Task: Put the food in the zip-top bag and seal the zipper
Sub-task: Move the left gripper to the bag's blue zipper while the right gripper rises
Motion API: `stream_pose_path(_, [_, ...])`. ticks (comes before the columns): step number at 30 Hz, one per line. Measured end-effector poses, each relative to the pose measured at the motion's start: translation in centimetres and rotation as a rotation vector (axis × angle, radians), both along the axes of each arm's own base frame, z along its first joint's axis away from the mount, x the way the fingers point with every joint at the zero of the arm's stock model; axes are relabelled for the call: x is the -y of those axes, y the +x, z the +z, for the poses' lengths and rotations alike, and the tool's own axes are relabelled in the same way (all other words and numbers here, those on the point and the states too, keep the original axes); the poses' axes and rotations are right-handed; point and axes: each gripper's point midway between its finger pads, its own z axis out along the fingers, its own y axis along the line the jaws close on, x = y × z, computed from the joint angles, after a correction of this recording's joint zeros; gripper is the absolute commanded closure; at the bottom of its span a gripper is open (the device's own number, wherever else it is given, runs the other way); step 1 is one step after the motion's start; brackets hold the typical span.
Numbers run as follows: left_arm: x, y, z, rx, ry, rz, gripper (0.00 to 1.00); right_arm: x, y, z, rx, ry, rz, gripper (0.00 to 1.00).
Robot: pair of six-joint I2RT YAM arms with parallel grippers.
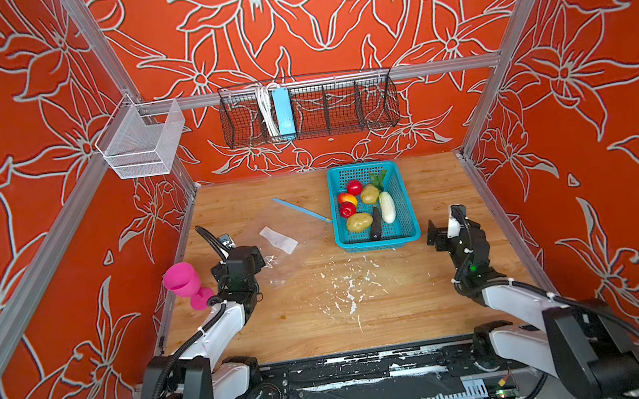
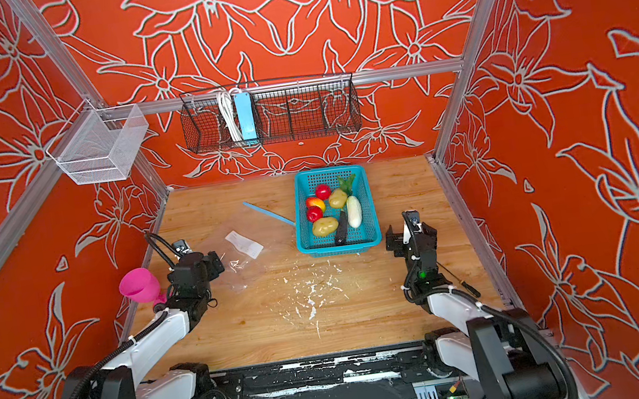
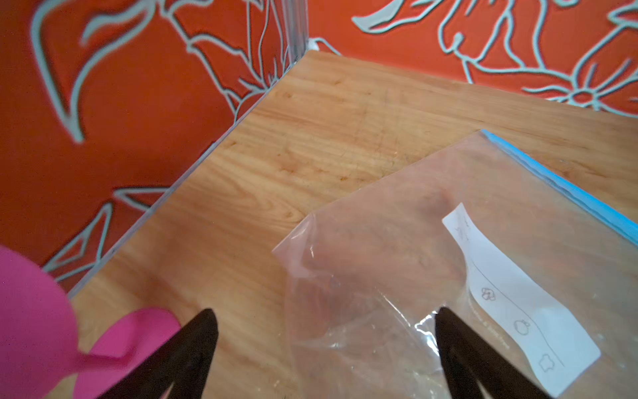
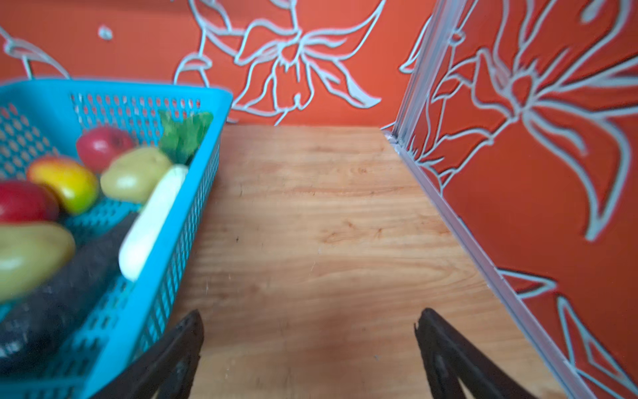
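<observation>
Teal plastic holds all your food [image 2: 324, 226]: the perforated basket [image 1: 407, 214] sits toward the far right of the wooden counter [image 1: 325, 321]. Inside it you have two red apples [image 1: 354, 187], a red-yellow fruit [image 1: 346, 198] between them, two tan potatoes [image 1: 369, 194], a white radish [image 1: 387, 207] with its green leaves toward the back wall, and a dark eggplant [image 1: 375, 223] lying between the nearer potato and the radish. Your zip-top bag [image 3: 397, 262] lies flat on the counter to the left of the basket, clear and a little wrinkled, with its white label [image 1: 278, 239] facing up. The light-blue zipper [image 1: 302, 210] runs along the bag's far edge, slanting toward the basket. Its small yellowish slider [image 1: 330, 221] sits at the end just beside the basket's left wall, and you cannot tell from these views whether the mouth is zipped. Your left tool [image 3: 324, 314] hangs over the bag's near left corner with its jaws spread wide and nothing between them. In the left wrist view one finger [image 3: 459, 342] shows against the plastic and the other against bare wood beside an upright pink goblet [image 1: 181, 279] at the counter's left edge. Your right tool [image 4: 309, 314] is likewise spread wide and empty, low over bare wood just to the right of the basket's near right corner, apart from the food.
</observation>
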Motion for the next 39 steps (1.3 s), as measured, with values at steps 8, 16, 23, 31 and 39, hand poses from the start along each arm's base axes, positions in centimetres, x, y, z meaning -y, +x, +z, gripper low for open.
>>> stream_pose_path(8, [-1.0, -0.4, 4.2, 0.044, -0.116, 0.154, 0.03, 0.5, -2.1, 2.3, -0.009, 0.088, -0.040, 0.02])
stream_pose_path(16, [-0.2, -1.8, 4.7, -0.006, -0.301, 0.243, 0.02, -0.3, -3.0, 2.3, -0.121, 0.163, -0.023, 0.02])
stream_pose_path(23, [2.5, -0.6, 5.0, -0.076, -0.471, 0.218, 0.03, -1.6, -3.1, 1.8, -0.256, 0.248, 0.011, 0.02])
stream_pose_path(31, [6.2, 2.6, 5.7, -0.172, -0.607, 0.201, 0.03, -3.1, -3.7, 1.3, -0.387, 0.319, 0.051, 0.02])
stream_pose_path(39, [10.2, 6.6, 4.8, -0.348, -0.628, 0.223, 0.03, -3.2, -4.7, 0.5, -0.449, 0.335, 0.042, 0.02])
